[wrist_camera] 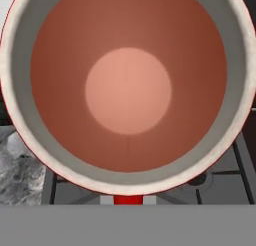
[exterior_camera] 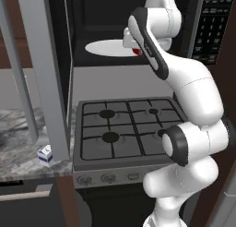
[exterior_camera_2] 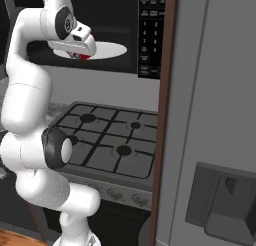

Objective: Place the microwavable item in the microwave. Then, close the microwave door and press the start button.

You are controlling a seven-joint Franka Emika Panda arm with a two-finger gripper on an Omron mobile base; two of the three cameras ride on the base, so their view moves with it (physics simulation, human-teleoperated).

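Observation:
The red cup [wrist_camera: 128,90] is seen from above, its pale rim and reddish inside very close, with stove grates below it. My gripper [exterior_camera: 134,48] is shut on the cup [exterior_camera: 136,51] at the front edge of the microwave [exterior_camera: 115,14] cavity, just over the near rim of the white turntable plate [exterior_camera: 103,47]. From the right, the gripper [exterior_camera_2: 80,53] and a sliver of red cup [exterior_camera_2: 83,56] show beside the plate [exterior_camera_2: 107,50]. The microwave door [exterior_camera: 48,78] stands swung open at left, its long grey handle [exterior_camera: 17,69] further left. The keypad [exterior_camera: 209,27] is at right.
A black gas stove [exterior_camera: 124,129] lies under the microwave. A small white-and-blue milk carton [exterior_camera: 44,154] stands on the marble counter [exterior_camera: 18,129] left of the stove. A grey fridge [exterior_camera_2: 215,140] with a brown side panel [exterior_camera_2: 167,90] rises at right.

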